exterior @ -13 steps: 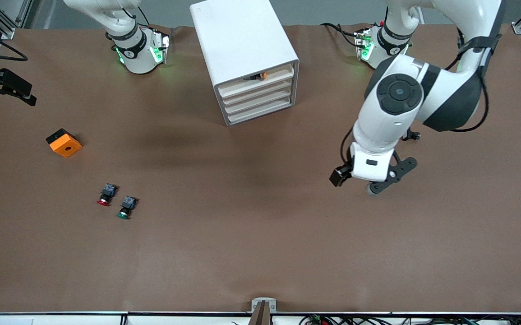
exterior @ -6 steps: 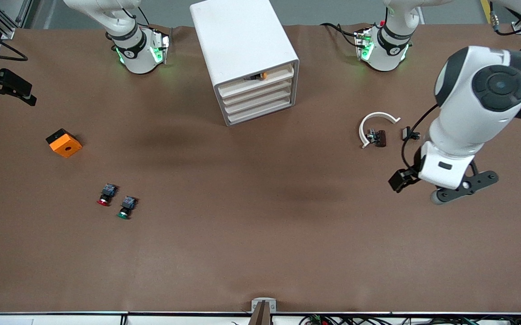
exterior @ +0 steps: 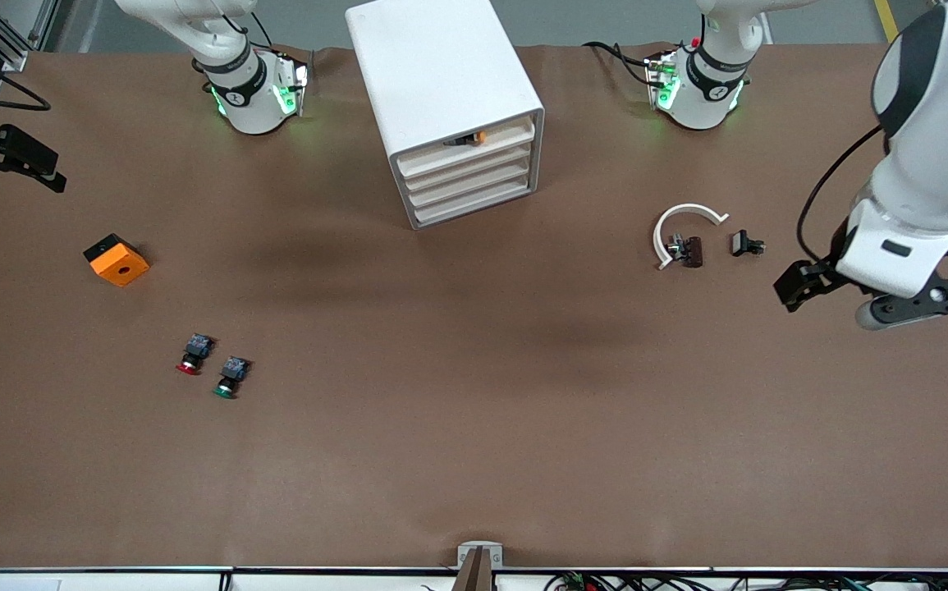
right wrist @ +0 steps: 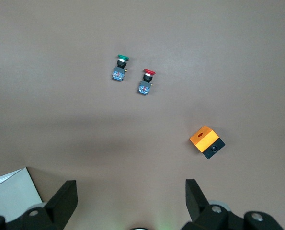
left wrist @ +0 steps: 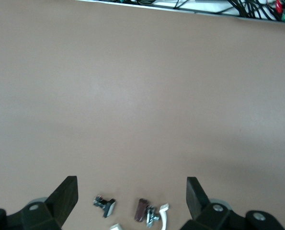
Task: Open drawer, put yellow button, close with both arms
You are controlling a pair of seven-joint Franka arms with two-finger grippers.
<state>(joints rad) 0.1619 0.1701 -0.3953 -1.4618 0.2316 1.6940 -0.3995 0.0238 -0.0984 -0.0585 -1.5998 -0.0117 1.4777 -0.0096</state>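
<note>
button: yellow button (exterior: 474, 138) lies on its side in the top drawer (exterior: 467, 150) of the white cabinet (exterior: 441, 82); orange cap points toward the left arm's end, black neck beside it.
drawer: front looks nearly flush w/ the three below, button visible in the gap above it; judged almost shut, closing push maybe left.
handling: button prob. light, hard plastic, round cap may roll or slip; best pinched across the neck or rear block. Drawer is a light, stiff tray, slides easy; push flat on its cream front, both arms evenly or it may jam skewed.
left hand: left hand (exterior: 867, 300) open wide, empty, over bare worktop (exterior: 474, 460) at the left arm's end, well apart from cabinet; small dark parts and white curved piece (exterior: 683, 226) lie between.
right hand: right hand (right wrist: 130, 203) open, empty, up high; cabinet corner at its edge, red button (right wrist: 147, 81), green button (right wrist: 119, 67), orange box (right wrist: 207, 142) below.
gap: neither hand near drawer or button.
</note>
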